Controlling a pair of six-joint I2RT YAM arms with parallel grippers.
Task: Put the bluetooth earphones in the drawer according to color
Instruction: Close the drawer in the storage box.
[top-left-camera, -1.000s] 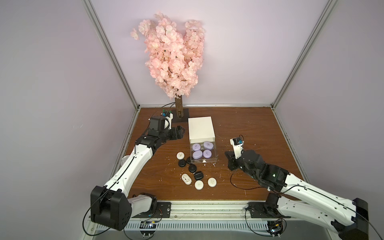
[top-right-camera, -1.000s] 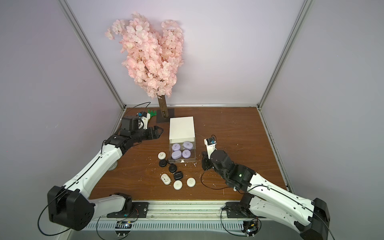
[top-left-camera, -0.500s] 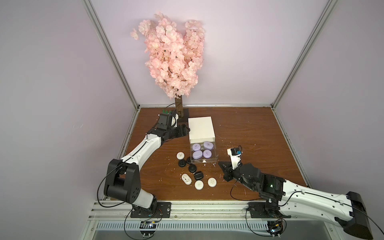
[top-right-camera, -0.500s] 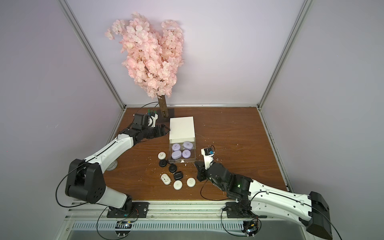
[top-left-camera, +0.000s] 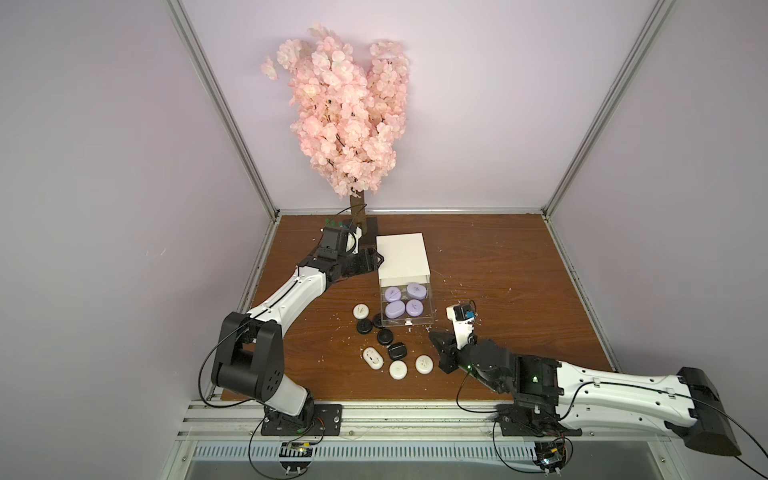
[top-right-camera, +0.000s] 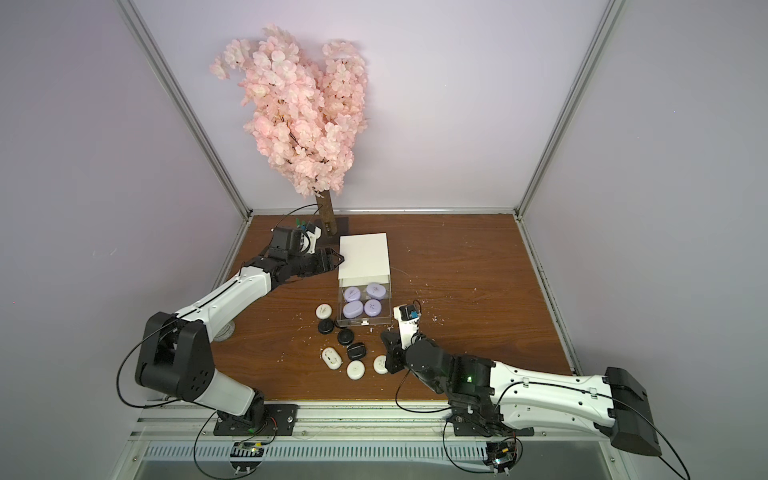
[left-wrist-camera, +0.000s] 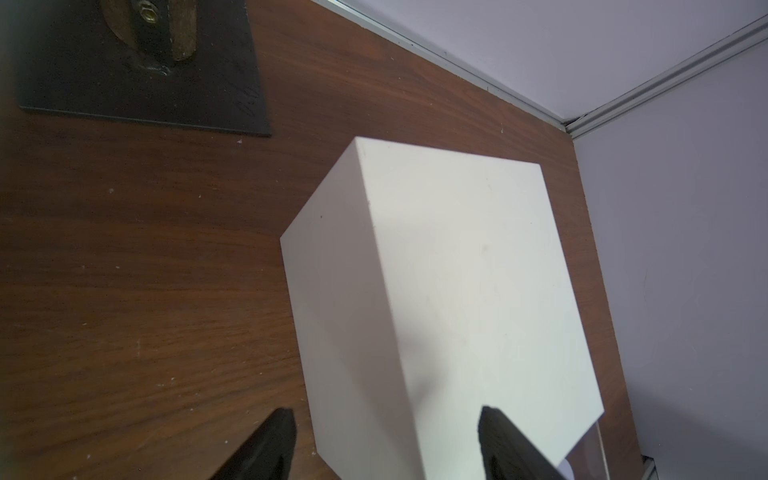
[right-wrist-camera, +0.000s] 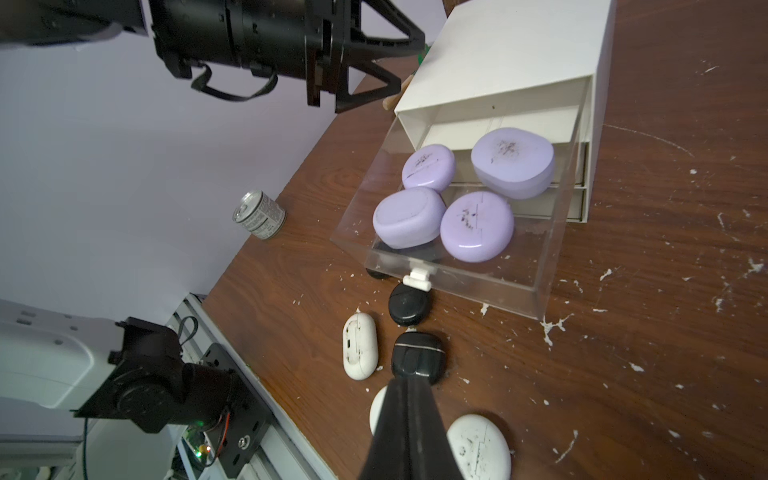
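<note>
The drawer cabinet (top-left-camera: 402, 259) is a white cube in mid-table; its top clear drawer (top-left-camera: 431, 322) is pulled out and holds the lavender bluetooth earphones (top-left-camera: 395, 308) (right-wrist-camera: 409, 216). White cases (top-left-camera: 397, 369) and black cases (top-left-camera: 385, 336) lie loose on the wood in front of it. My left gripper (top-left-camera: 376, 259) (left-wrist-camera: 384, 415) is open at the cabinet's left side, one finger over its top and one beside its wall. My right gripper (top-left-camera: 432, 334) (right-wrist-camera: 409, 380) is shut and empty, its tip still well above the table.
A pink blossom tree (top-left-camera: 345, 112) on a dark base plate (left-wrist-camera: 141, 66) stands behind the cabinet, close to my left wrist. A silver tin can (right-wrist-camera: 258, 215) sits by the table's left edge. White flecks litter the wooden table (top-left-camera: 498, 257). Lilac walls enclose three sides.
My left gripper has swung right up to the cabinet's side and its jaws have narrowed. My right arm has dropped forward and left toward the loose cases, still shut.
</note>
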